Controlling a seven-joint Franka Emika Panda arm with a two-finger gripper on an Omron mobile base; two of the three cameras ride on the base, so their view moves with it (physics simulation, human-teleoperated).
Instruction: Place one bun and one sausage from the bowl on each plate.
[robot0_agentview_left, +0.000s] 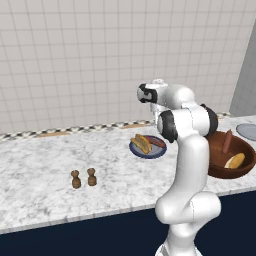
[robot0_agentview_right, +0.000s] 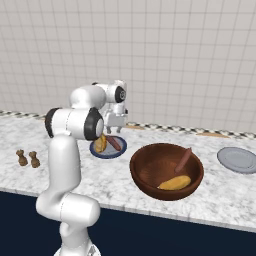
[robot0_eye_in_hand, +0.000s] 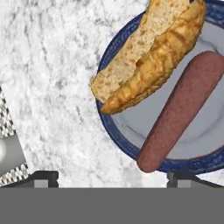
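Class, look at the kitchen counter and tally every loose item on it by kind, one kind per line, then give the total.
Buns: 2 (on navy-rimmed plate; in bowl)
Sausages: 2 (on navy-rimmed plate; in bowl)
Plates: 2 (navy-rimmed; paler grey)
Bowl: 1
Brown shakers: 2
Total: 9
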